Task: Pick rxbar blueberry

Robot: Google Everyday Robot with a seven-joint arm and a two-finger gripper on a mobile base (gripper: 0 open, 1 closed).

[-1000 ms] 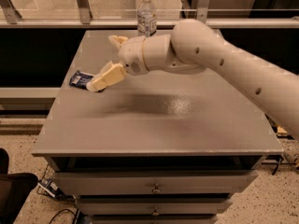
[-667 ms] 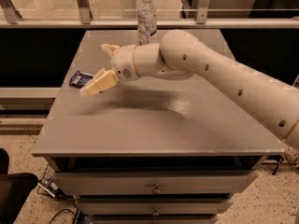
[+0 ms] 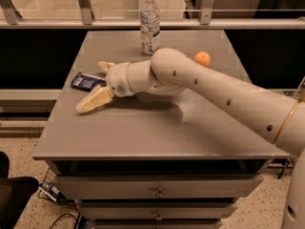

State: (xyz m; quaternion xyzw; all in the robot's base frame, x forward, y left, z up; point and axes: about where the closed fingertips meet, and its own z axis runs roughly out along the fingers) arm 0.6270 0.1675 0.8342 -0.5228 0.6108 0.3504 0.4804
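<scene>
At your left, the rxbar blueberry (image 3: 86, 81), a flat rectangle in glossy dark blue wrap, lies near the left edge of the table (image 3: 143, 132). Your gripper (image 3: 91, 87) is spread wide and holds nothing, with one pale tapered finger beyond the bar and one in front. Behind stands a clear plastic water bottle (image 3: 150, 23), and to the right a round orange (image 3: 203, 59). The table is matte grey, with drawers (image 3: 159, 191) below and speckled floor.

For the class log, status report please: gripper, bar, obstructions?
Cream two-finger gripper open over grey table, fingers either side of bar. Dark blue flat rxbar blueberry ungripped. Clear plastic water bottle, round orange fruit well clear.
</scene>
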